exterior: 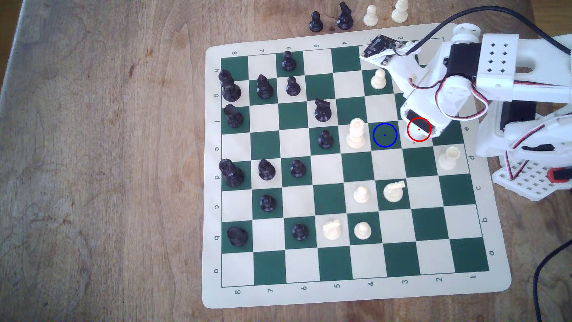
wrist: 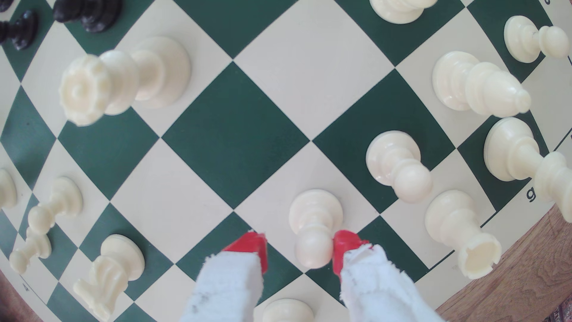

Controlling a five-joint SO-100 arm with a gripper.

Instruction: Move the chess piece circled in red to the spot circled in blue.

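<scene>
In the wrist view the cream pawn [wrist: 314,216] stands upright on a cream square. Its ball head sits between the red-tipped fingers of my gripper [wrist: 298,247]. One red fingertip [wrist: 345,246] is against the head and the other [wrist: 252,246] stands clear of it, so the gripper is open. In the exterior view the gripper [exterior: 418,131] hangs over the red ring and covers the pawn. The spot circled in blue [exterior: 384,135] is the bare dark green square just to the exterior view's left of it. That same square [wrist: 235,136] lies in the wrist view between the pawn and a crowned cream piece.
The tall crowned cream piece [exterior: 356,133] stands just past the blue spot. A cream pawn [exterior: 379,79] and a cream rook [exterior: 448,158] stand close to the arm. Black pieces [exterior: 325,139] fill the board's left half in the exterior view. Captured pieces [exterior: 343,17] stand beyond the board's far edge.
</scene>
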